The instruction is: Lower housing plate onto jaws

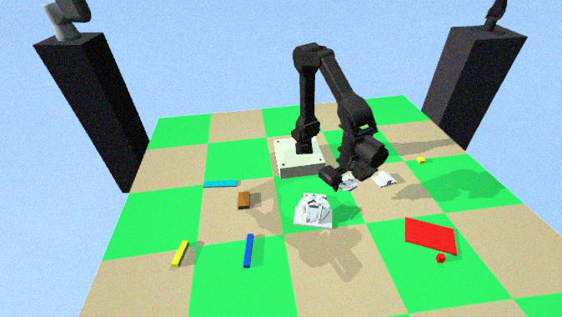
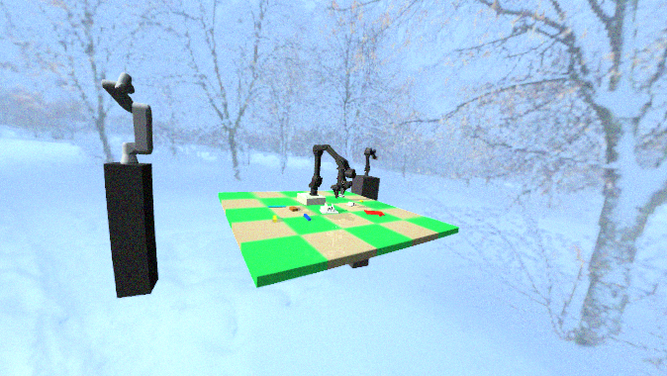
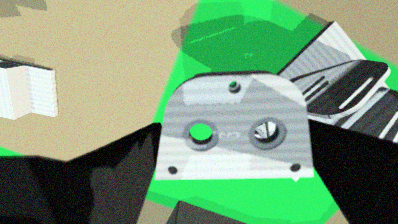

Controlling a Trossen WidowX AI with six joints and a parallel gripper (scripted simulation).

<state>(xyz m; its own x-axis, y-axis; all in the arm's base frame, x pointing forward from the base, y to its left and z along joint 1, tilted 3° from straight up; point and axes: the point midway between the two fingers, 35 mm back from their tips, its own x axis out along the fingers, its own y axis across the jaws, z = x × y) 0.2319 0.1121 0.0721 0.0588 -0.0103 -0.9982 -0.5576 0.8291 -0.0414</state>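
Observation:
The white housing plate (image 3: 235, 162) (image 1: 348, 183) has a rounded edge, two large holes and three small ones. My gripper (image 3: 228, 128) is shut on the plate, with a black finger at each side edge. The plate hangs above the table, behind and to the right of the white jaw assembly (image 1: 313, 210) (image 2: 328, 210) in the top view. In the wrist view the assembly (image 3: 346, 82) is at the upper right, partly hidden by the plate and right finger. Its jaws stand on the base; their stubs are too small to tell.
A white stepped block (image 1: 384, 179) (image 3: 30, 92) lies right of the gripper in the top view. A red panel (image 1: 430, 236) and small red piece (image 1: 440, 258) lie at front right. A brown block (image 1: 243, 200) and blue bar (image 1: 248, 250) are left of the assembly.

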